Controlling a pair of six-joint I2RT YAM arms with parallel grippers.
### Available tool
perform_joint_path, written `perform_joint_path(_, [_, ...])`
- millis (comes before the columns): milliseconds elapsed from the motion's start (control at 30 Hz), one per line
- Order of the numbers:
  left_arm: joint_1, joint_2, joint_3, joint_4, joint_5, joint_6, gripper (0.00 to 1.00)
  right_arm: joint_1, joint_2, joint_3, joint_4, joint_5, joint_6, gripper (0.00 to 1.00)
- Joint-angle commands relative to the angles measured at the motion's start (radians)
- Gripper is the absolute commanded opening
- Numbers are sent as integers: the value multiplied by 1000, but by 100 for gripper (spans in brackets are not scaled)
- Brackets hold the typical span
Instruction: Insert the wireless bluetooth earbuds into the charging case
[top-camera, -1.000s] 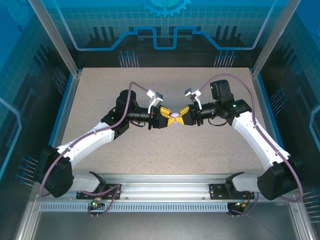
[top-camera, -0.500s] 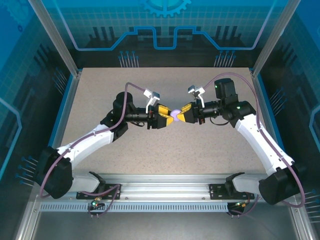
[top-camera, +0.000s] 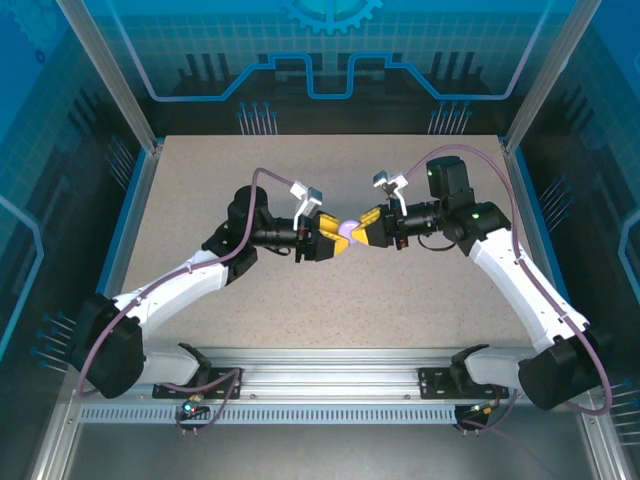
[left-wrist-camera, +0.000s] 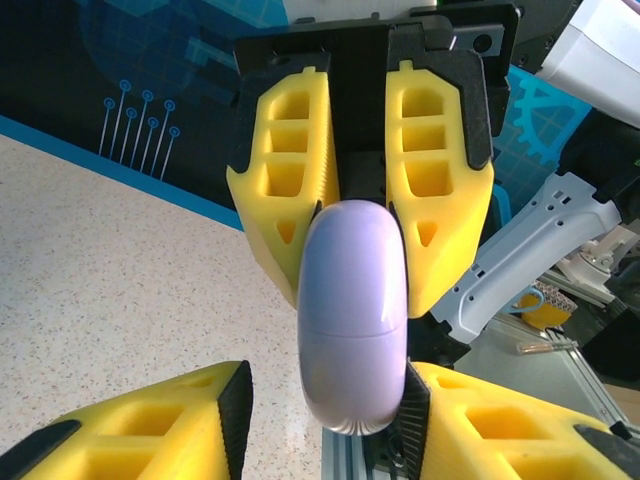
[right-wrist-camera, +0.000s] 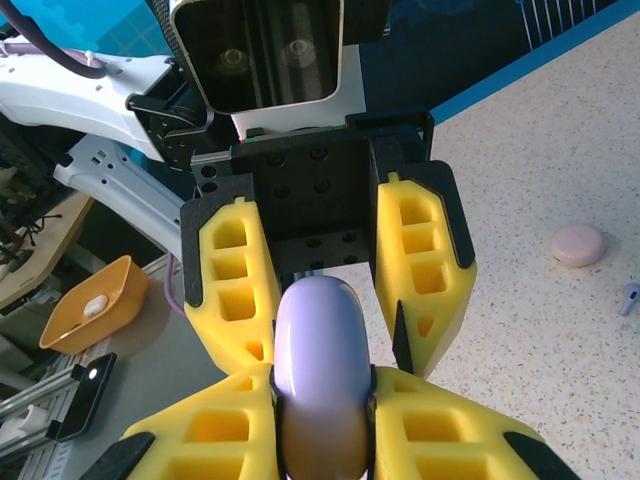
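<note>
Meeting nose to nose above mid-table, both arms reach inward. Right gripper (right-wrist-camera: 322, 410) clamps the lilac case (left-wrist-camera: 355, 310); left gripper (left-wrist-camera: 328, 385) stands partly spread around it. Lilac earbud (right-wrist-camera: 630, 297) lies on the table (right-wrist-camera: 520, 310).

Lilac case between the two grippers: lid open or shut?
Shut: the lilac case shows its two halves meeting flush along a thin seam, with no gap, in the left wrist view.

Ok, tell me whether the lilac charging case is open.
No, the lilac charging case is shut, its two halves meeting at a thin seam across the middle.
</note>
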Motion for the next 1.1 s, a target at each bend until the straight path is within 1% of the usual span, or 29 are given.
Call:
perform_joint_path(0, [-8, 3, 31, 17, 37, 23, 43, 16, 3, 33, -22, -16, -18, 19])
perform_joint_path(300, [-10, 9, 58, -6, 54, 21, 38, 31, 15, 32, -49, -16, -44, 19])
perform_joint_path(633, [-21, 21, 57, -29, 59, 42, 36, 35, 14, 43, -44, -12, -39, 20])
perform_joint_path(667, [-21, 22, 57, -31, 60, 44, 36, 36, 12, 46, -44, -12, -40, 20])
perform_joint_path(800, [-23, 26, 62, -33, 68, 47, 26, 40, 16, 50, -52, -16, -44, 20])
perform_joint_path(900, [-23, 24, 68, -40, 69, 52, 22, 48, 20, 49, -61, -11, -51, 20])
perform_joint_path(967, [-22, 24, 73, -47, 70, 56, 19, 53, 23, 49, -69, -7, -57, 20])
perform_joint_path(1067, [-22, 26, 80, -60, 68, 62, 18, 61, 24, 49, -80, 2, -67, 20])
